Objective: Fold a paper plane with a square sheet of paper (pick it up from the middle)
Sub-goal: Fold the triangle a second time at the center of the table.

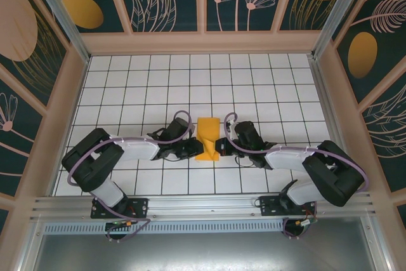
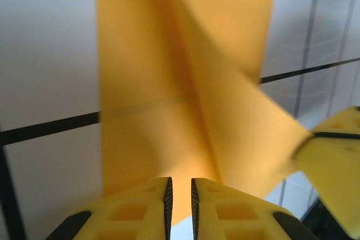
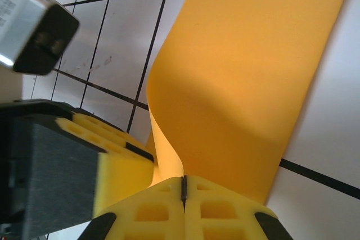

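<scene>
- Two sets of jaws meet at the near edge of the square sheet of paper [image 1: 208,138]. The right gripper [image 3: 183,186] has its jaws pressed fully together, and the sheet rises out of the seam between them, so this side clamps the paper.
- The left gripper [image 2: 180,198] has its jaws at a narrow slit. The sheet's near edge runs into that slit, but it cannot be determined whether the pads bear on it.
- Hazard, slip: if the left jaws are not gripping, any pull from the right side is likely to drag the sheet out of the slit and skew the centre crease.
- Hazard, tear or stray crease: both grippers sit close together on thin paper. Opposed motion could rip the edge, and the curl beside the right jaws could set as an unwanted fold.
- Hazard, contact: the two sets of fingers are nearly touching, so a small misalignment could make them collide.
- Sheet position: it is partly folded, with a diagonal ridge running away from the left jaws. It extends from both grippers toward the far side and lies between them at the middle of the gridded table [image 1: 158,80].
</scene>
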Controlling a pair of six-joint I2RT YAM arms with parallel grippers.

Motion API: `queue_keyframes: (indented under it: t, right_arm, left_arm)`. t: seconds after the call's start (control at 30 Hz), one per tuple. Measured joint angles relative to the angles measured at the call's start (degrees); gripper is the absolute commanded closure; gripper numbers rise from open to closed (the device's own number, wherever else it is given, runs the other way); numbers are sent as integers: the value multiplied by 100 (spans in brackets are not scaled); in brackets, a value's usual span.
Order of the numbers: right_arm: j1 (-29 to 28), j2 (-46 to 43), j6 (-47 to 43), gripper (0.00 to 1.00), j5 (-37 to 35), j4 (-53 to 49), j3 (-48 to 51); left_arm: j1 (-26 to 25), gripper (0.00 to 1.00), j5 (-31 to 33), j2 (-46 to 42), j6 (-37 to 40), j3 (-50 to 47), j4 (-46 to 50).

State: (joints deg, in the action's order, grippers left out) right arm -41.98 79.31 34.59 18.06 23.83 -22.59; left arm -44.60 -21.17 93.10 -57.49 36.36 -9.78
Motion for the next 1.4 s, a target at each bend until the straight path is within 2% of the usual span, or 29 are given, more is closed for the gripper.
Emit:
queue_keyframes:
  t: [0.27,0.63,0.97,1.4]
  right_arm:
    - [0,0,55,100,7,2,-2]
    - [0,101,68,100,57,-20,-249]
    - [55,625,-367,100,-66,-586,-861]
    - [101,903,-623,100,-354,-1038,-1040]
  left_arm:
    - [-11,88,573,109,267,321,636]
    - [-20,87,1248,212,774,752,1300]
    - [-20,85,1373,205,933,789,1377]
    - [-20,85,1397,199,951,791,1388]
